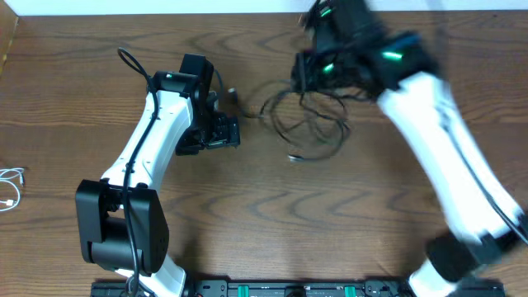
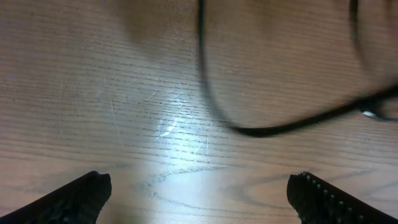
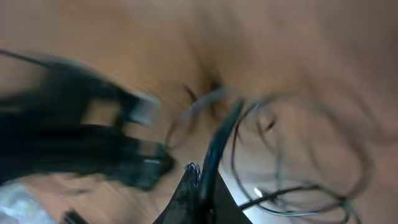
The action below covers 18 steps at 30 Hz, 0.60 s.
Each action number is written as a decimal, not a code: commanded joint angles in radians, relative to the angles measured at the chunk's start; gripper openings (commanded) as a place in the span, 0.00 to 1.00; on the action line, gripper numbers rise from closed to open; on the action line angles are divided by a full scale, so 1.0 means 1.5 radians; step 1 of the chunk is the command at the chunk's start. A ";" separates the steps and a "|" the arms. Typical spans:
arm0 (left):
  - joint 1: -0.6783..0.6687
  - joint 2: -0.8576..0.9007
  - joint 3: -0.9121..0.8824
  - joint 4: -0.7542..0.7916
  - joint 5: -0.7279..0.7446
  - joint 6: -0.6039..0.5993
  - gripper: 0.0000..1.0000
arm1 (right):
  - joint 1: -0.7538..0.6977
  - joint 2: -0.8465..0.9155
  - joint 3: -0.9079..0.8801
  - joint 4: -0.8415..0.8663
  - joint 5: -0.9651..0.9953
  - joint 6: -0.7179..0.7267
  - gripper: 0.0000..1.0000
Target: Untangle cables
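Right tool (image 3: pixel 200 190) clenched on one strand of the black cables (image 1: pixel 309 124); the view is blurred. The tangle lies on the desk (image 1: pixel 272 216) toward the back, between my arms. White cable (image 1: pixel 10 188) is well apart at the left edge. Left tool (image 2: pixel 199 193) released, hovering beside the tangle, pinning nothing. Risk: my pull drags the whole bundle and cinches the knot, or a plug snags a loop.
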 commanded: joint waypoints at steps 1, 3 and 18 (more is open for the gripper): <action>0.001 0.005 -0.002 -0.004 -0.009 0.006 0.96 | 0.000 -0.096 0.048 0.017 0.003 -0.064 0.01; 0.001 0.005 -0.002 -0.004 -0.009 0.006 0.96 | 0.000 -0.137 0.049 0.035 0.039 -0.074 0.01; 0.001 0.005 -0.002 -0.004 -0.009 0.006 0.96 | 0.000 -0.153 0.036 0.002 0.377 0.109 0.01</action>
